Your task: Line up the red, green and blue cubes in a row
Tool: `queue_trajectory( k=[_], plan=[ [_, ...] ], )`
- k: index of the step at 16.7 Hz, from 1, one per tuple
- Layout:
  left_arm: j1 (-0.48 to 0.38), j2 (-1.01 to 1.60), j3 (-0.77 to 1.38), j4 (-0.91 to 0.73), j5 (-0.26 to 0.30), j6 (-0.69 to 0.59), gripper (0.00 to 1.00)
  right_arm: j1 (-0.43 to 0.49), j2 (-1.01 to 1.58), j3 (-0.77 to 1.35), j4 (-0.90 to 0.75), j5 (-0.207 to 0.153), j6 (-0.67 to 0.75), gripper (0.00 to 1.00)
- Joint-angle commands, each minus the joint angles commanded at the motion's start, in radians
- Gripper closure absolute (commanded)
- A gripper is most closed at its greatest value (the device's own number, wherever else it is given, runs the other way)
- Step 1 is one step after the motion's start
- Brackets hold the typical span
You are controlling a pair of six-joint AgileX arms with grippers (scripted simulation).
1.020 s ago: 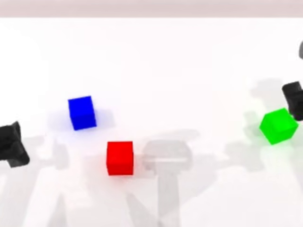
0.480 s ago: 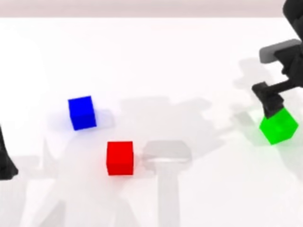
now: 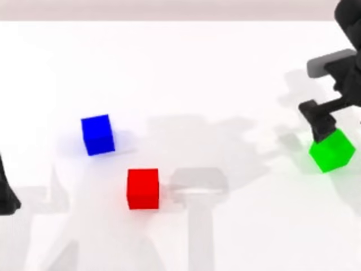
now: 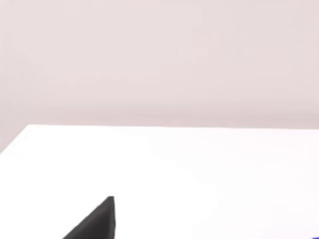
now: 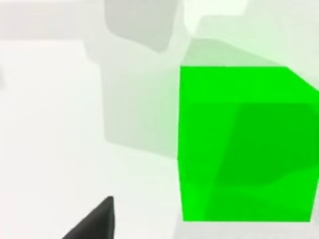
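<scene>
The green cube (image 3: pixel 333 151) lies at the table's far right and shows large in the right wrist view (image 5: pixel 244 144). My right gripper (image 3: pixel 337 134) hangs open just above it, one dark finger (image 3: pixel 321 125) at the cube's back left corner and one fingertip (image 5: pixel 102 219) beside the cube, apart from it. The blue cube (image 3: pixel 97 134) sits at the left. The red cube (image 3: pixel 142 188) lies in front of it, nearer the middle. My left gripper (image 3: pixel 5 192) is parked at the left edge, one fingertip (image 4: pixel 99 221) over bare table, holding nothing.
The white table (image 3: pixel 225 84) runs back to a pale wall. Arm shadows fall across its middle and front. The green cube is close to the right edge of the top view.
Over the last second my right arm swung in above the green cube and the left arm drew back to the left edge. In the last half second almost nothing moved. The cubes stayed put.
</scene>
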Motion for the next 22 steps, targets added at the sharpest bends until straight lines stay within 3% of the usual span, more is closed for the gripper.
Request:
queue_trajectory(
  k=[7, 12, 22],
  plan=[
    [0.0, 0.0, 0.0, 0.0, 0.0, 0.0, 0.0, 0.005, 0.087, -0.155, 0.248, 0.001, 0.004, 0.0],
    [0.0, 0.0, 0.0, 0.0, 0.0, 0.0, 0.0, 0.005, 0.097, -0.169, 0.267, 0.001, 0.004, 0.0],
    [0.0, 0.0, 0.0, 0.0, 0.0, 0.0, 0.0, 0.005, 0.097, -0.169, 0.267, 0.001, 0.004, 0.75]
  ],
)
